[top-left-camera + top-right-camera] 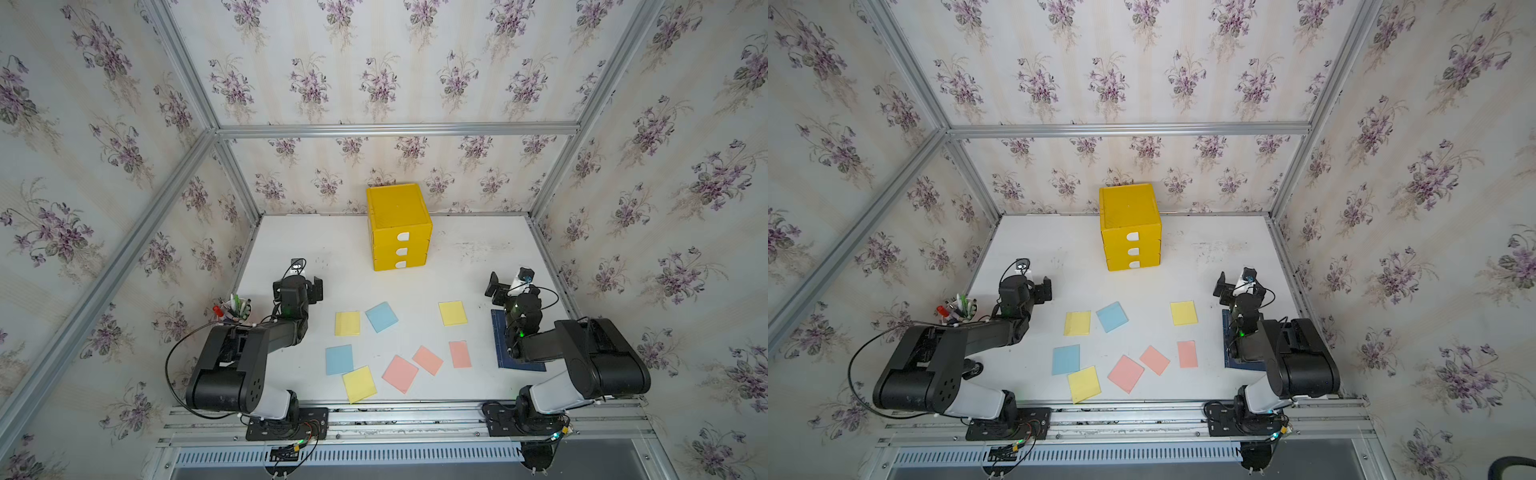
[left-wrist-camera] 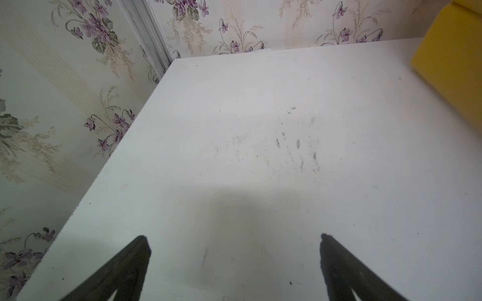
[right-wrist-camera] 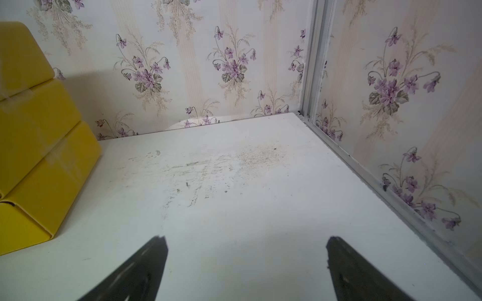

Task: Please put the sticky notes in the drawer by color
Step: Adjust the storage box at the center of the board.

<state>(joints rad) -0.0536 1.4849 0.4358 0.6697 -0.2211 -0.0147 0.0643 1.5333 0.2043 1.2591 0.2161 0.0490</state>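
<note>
1. The left gripper (image 2: 234, 237) and the right gripper (image 3: 246, 238) both hover over bare table (image 1: 457, 257). Their jaws are spread wide with nothing between them.
2. The eight sticky notes (image 1: 381, 316) lie loose on the near half of the table: three yellow, two blue, three pink. The yellow drawer chest (image 1: 399, 226) stands near the back wall with all three drawers closed, so sorting has not begun.
3. The notes are thin and lie flat, so fingertips will likely scrape the table or skid the paper instead of lifting it.
4. The front yellow note (image 1: 359, 384) sits at the table's near edge, seemingly touching a blue note (image 1: 339, 359). A push could send it off the table, or one grab could take both colours.
5. The chest looks light. Pulling a white tab (image 1: 403, 237) without bracing could slide the whole chest.
6. A swinging arm could tip the pen cup (image 1: 239, 309) beside the left arm or drag the dark blue book (image 1: 524, 366) under the right arm.
7. The table is white, matte and scuffed with dark marks. Floral wallpaper panels in an aluminium frame close it in on three sides.
</note>
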